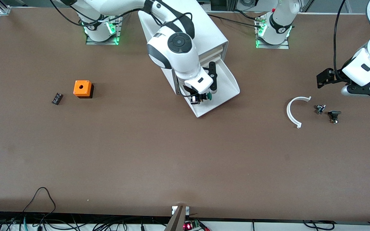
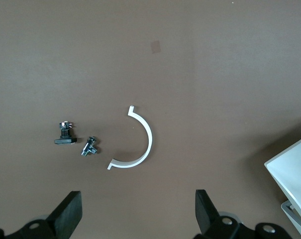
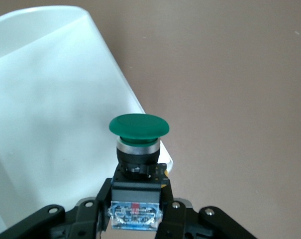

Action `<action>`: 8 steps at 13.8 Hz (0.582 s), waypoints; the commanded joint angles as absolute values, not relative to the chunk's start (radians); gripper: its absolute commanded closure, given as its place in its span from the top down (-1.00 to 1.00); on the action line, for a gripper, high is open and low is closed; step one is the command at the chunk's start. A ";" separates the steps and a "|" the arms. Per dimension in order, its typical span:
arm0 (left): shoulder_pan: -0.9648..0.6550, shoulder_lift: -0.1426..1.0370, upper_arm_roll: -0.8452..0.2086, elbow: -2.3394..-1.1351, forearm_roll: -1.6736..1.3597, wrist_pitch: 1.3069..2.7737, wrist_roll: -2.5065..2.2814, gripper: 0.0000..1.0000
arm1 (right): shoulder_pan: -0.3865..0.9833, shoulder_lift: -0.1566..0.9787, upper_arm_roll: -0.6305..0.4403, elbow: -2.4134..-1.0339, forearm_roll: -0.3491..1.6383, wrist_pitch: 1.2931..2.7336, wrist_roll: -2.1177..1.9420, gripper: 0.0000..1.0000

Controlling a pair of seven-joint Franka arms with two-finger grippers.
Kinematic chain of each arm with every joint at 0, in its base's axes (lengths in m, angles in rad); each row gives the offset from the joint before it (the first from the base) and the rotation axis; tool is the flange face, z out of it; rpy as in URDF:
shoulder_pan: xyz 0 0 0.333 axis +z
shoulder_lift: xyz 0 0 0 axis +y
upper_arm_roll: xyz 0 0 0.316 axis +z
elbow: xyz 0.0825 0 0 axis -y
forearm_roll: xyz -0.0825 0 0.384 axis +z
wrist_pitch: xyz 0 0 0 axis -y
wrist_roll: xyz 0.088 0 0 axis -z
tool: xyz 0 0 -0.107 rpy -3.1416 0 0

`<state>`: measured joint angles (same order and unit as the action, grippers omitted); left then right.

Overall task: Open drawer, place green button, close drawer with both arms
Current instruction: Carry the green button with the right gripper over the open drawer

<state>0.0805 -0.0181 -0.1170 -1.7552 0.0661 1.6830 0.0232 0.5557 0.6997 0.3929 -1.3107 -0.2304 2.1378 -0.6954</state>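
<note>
- Toward the right arm's end of the tabletop (image 1: pixel 27 154) I see a small black ribbed part (image 1: pixel 57 98), with an orange cube (image 1: pixel 83 89) with a round hole just beside it, apart from it; both sit in the half nearer the robots' edge.
- Mid-tabletop, by the robots' edge, stands the white cabinet (image 1: pixel 204 32). Its bottom drawer (image 1: pixel 226 84) is pulled out toward the front camera, tray open and angled.
- My right hand (image 1: pixel 202 97) is over the drawer's outer end, near its front corner. It is clamped on the button (image 1: pixel 208 96): in the right wrist view the black fingers (image 3: pixel 98 209) press both sides of the black body, and the green cap (image 3: pixel 139 125) sticks out past them.
- The button (image 3: pixel 138 164) is in the air, cap over the drawer's rim (image 3: pixel 155 124), brown tabletop showing just past it.
- Toward the left arm's end lies a white half-ring (image 1: pixel 292 112), then a small metal fitting (image 1: pixel 320 109) and a black-capped part (image 1: pixel 334 115), close together but not touching.
- My left hand (image 1: pixel 355 84) waits over the tabletop near that end edge, above those small parts. The left wrist view shows its fingers (image 2: pixel 68 211) spread wide, holding nothing, with the half-ring (image 2: pixel 140 142) below between them.
</note>
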 commanded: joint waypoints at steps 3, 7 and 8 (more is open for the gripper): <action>0.084 -0.020 -0.118 -1.758 0.074 1.694 0.021 1.00 | 0.613 0.750 0.403 -1.267 -0.303 2.068 -0.811 -0.84; 0.086 -0.018 -0.118 -1.758 0.074 1.694 0.021 1.00 | 0.652 0.767 0.403 -1.281 -0.373 2.020 -0.815 -0.84; 0.084 -0.017 -0.118 -1.758 0.074 1.694 0.021 1.00 | 0.652 0.778 0.405 -1.282 -0.379 2.020 -0.813 -0.84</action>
